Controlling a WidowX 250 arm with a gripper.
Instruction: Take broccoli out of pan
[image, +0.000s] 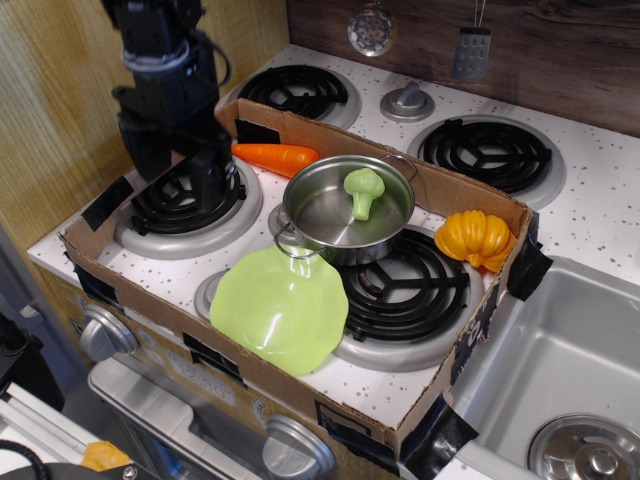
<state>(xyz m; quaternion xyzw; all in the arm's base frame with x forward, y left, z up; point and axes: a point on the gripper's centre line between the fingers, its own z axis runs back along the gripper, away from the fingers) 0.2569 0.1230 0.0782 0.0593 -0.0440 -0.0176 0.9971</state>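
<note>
Stainless steel is catching the light on the pan (345, 213), a round pot sitting mid-stove inside a shallow cardboard tray (440, 192). Leaning inside it is the broccoli (363, 189), a small light-green toy floret with its head up near the far wall and its stem slanting toward the pot floor. You are looking at a black gripper (208, 187) hanging over the front-left burner (186, 208), well apart from the pot. Its fingers are pointing down and are blurred; I cannot tell whether they are parted or closed, though nothing appears to be held. An orange carrot (276, 156) is lying between the gripper and the pot, a lime-green plate (280, 308) is resting just in front of the pot, touching its near side, and a yellow pumpkin (478, 238) is sitting to its right. The task seems to be at the approach step, with the floret not yet grasped. Your next move is probably calling for travelling right over the carrot, centring above the floret's head, and descending with fingers parted, clear of the pot rim.
</note>
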